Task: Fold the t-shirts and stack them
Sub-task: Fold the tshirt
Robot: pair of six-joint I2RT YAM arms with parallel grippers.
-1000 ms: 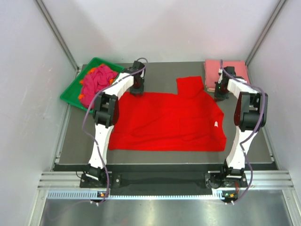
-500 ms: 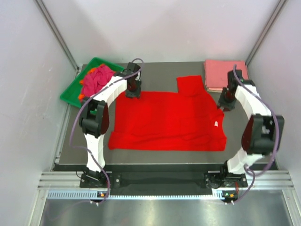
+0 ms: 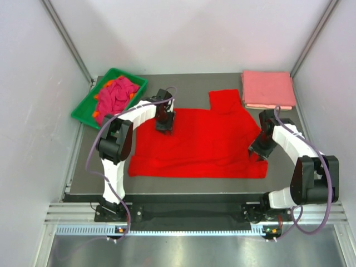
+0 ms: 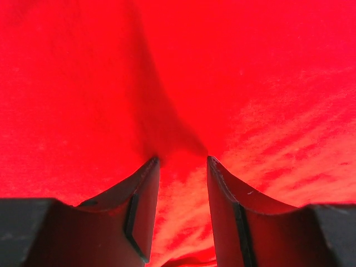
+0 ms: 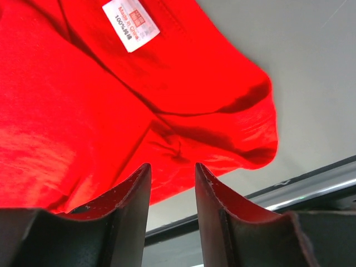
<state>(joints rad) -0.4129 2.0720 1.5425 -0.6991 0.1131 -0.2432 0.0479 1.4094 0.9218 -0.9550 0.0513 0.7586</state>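
Hardly shifted at all, the red t-shirt (image 3: 200,147) lies spread on the surface (image 3: 189,89) as it did a second ago, its far sleeve turned up; it is the two arms that have moved. The left end effector (image 4: 182,161) has come off the shirt's far-left corner and now stands inward over the body cloth, jaws apart, tips down at the fabric, with a crease (image 4: 150,105) running away ahead of them and nothing visibly pinched. The right end effector (image 5: 172,167) has left the far sleeve and swung to the near side of the collar end. Its jaws have just parted and hold nothing, and the white neck label (image 5: 131,23) lies ahead and to its left. That reads as a release and a reset for the next fold, which is not yet begun. A folded pink shirt (image 3: 267,89) lies well beyond the right end effector. A green tray (image 3: 83,111) of magenta and orange shirts (image 3: 115,93) sits beyond and left of the left one.
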